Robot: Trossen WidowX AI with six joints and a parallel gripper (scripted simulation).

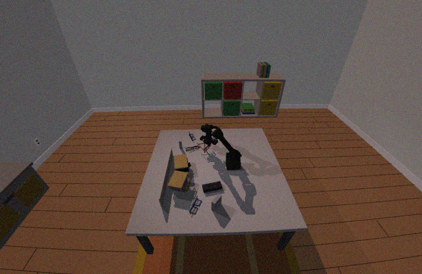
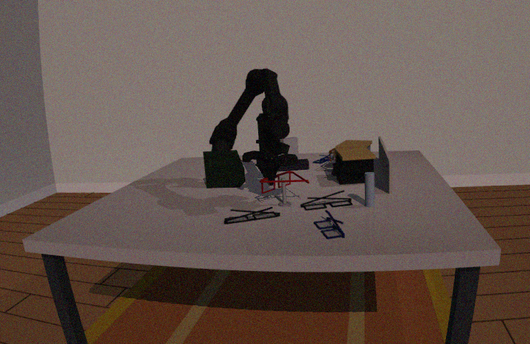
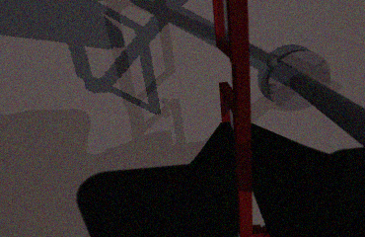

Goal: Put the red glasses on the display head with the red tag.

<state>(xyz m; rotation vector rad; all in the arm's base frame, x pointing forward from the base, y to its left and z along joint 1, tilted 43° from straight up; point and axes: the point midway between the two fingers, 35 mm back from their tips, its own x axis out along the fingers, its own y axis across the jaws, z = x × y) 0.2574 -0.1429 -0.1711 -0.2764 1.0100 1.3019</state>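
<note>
The red glasses [image 1: 205,148] [image 2: 286,179] [image 3: 238,59] hang in my gripper [image 1: 207,142] [image 2: 275,170] [image 3: 239,130], which is shut on the frame; a red bar runs up between the dark fingers in the wrist view. They are held a little above the table [image 1: 269,180] [image 2: 151,231], over a thin grey post on a round base [image 2: 283,195] [image 3: 295,74]. Two dark blocks with tan tops [image 1: 180,161] [image 1: 177,179] [image 2: 353,159] stand by an upright grey panel [image 1: 165,180] [image 2: 382,164], away from the gripper. I cannot make out a red tag on either.
Two black glasses [image 2: 251,216] [image 2: 326,201] [image 1: 192,148] and blue glasses [image 2: 329,226] [image 1: 192,136] lie near the gripper. The faint grey shadow of the red glasses [image 3: 118,64] lies under it. More blue glasses [image 1: 195,206], a dark case [image 1: 212,186], a grey wedge [image 1: 220,206] and a pale cylinder [image 2: 369,188] also stand on the table.
</note>
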